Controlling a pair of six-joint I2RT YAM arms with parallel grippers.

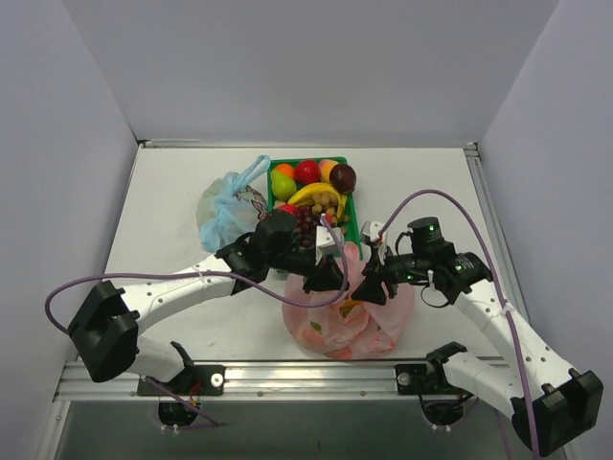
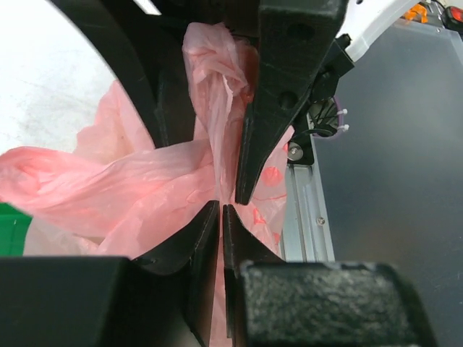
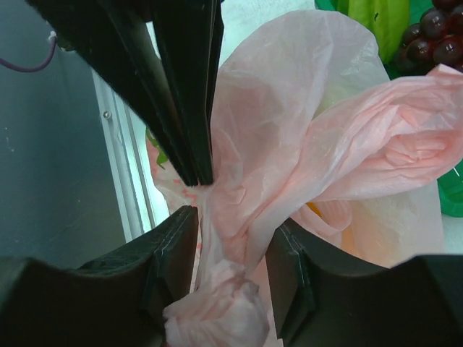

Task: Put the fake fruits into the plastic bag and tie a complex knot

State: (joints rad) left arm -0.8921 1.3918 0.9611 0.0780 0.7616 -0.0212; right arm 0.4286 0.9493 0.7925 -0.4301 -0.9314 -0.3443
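- The plastic bag [image 1: 350, 321] sits on the table at its near edge, just in front of the green tray and between my two grippers. It bulges, and red and orange-yellow fruit shapes show through the pink film.
- The loose end of a bag handle is a bunched pink lump at the bottom of the right wrist view. A twisted strand of handle rises from it.
- My right gripper [image 3: 228, 231] has its jaws partly apart, straddling that strand just above the lump. The gap is wider than the strand, so nothing is clamped.
- My left gripper [image 2: 221, 211] has its jaws nearly closed, with only a thin slit and pink film in it, pinching the bag. Its tips are right at the tips of my right gripper.
- More of the fake fruits [image 1: 311, 187] lie in the green tray [image 1: 351, 213]: pear, red apple, orange, banana, dark grapes.
- A light-blue bag [image 1: 228, 209] with tied handles sits just beside the tray on its left.
- The table [image 1: 172, 211] is white and matte, with faint grey scuffs in the left wrist view.
- An aluminium rail [image 1: 306, 379] runs along the near edge, and my arm bases are bolted to it.
- Plain white wall panels [image 1: 316, 67] close off the back and both sides.
- The surface below the rail is dark grey in both wrist views.
- A purple cable [image 1: 144, 280] loops along each arm.
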